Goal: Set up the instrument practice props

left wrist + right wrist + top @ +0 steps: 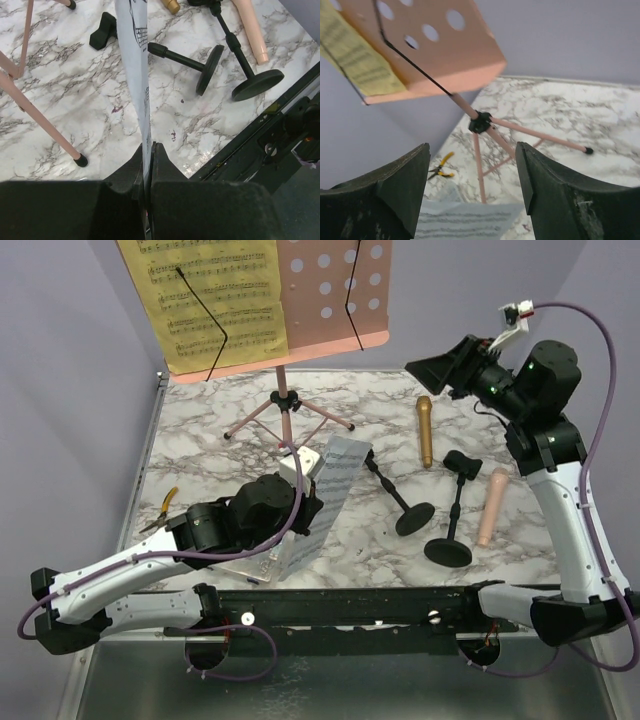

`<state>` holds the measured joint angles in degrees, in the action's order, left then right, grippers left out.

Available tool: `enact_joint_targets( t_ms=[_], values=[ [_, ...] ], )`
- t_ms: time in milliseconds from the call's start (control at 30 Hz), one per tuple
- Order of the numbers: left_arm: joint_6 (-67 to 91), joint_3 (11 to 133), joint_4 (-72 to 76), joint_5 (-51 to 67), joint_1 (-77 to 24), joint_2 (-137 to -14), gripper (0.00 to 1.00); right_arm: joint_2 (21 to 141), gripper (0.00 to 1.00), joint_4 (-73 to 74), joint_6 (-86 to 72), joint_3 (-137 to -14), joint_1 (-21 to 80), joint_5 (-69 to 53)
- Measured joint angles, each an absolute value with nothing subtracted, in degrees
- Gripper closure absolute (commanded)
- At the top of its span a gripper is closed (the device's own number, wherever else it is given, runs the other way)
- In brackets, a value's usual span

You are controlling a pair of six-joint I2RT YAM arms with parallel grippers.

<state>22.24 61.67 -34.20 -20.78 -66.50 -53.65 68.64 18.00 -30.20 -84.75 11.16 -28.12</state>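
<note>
White sheet-music page (131,60) held by its side edge in left pincer (148,152).

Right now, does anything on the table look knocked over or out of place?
Yes. One black mic holder lies toppled on its side, its round base tipped up on edge, right beside the upright holder.

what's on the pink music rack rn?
Yellow sheet-music page on its left half, under a black wire arm. The rack is bare on the right, holes showing. The page hides the surface behind it. White page is in the left claw.
</note>
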Motion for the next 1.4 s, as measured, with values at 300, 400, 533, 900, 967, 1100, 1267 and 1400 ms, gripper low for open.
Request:
enact_joint_targets(
  t_ms=[300, 400, 533, 900, 967, 1100, 1267, 1400],
  values=[
    [16.9, 68.7, -36.7, -17.6, -66.5, -55.2, 1.00, 81.1, 0.33, 5.4, -41.4, -100.6, 14.3, -35.6],
    [14.4, 72.7, -36.6, -17.6, -66.5, -55.5, 1.00, 86.7, 0.36, 3.6, -44.2, -106.6, 16.1, -36.0],
    [12.2, 76.1, -36.7, -18.8, -66.5, -55.7, 1.00, 92.7, 0.43, 2.4, -46.7, -113.1, 18.3, -36.0],
    [10.2, 83.0, -37.2, -27.0, -66.5, -55.9, 1.00, 101.6, 0.61, 2.1, -49.0, -124.7, 21.2, -32.8],
    [10.1, 84.2, -37.4, -28.2, -66.5, -55.9, 1.00, 102.3, 0.64, 2.0, -49.1, -125.3, 21.3, -32.4],
    [9.3, 87.0, -37.4, -29.6, -66.5, -56.0, 1.00, 103.1, 0.67, 1.7, -49.5, -125.6, 21.4, -32.0],
    [6.9, 91.3, -37.3, -31.4, -66.5, -56.9, 1.00, 103.9, 0.70, 0.8, -49.6, -126.5, 21.7, -32.0],
    [5.0, 93.4, -37.1, -34.3, -66.5, -58.2, 1.00, 105.3, 0.75, 0.0, -49.7, -128.7, 21.8, -32.0]
  ],
)
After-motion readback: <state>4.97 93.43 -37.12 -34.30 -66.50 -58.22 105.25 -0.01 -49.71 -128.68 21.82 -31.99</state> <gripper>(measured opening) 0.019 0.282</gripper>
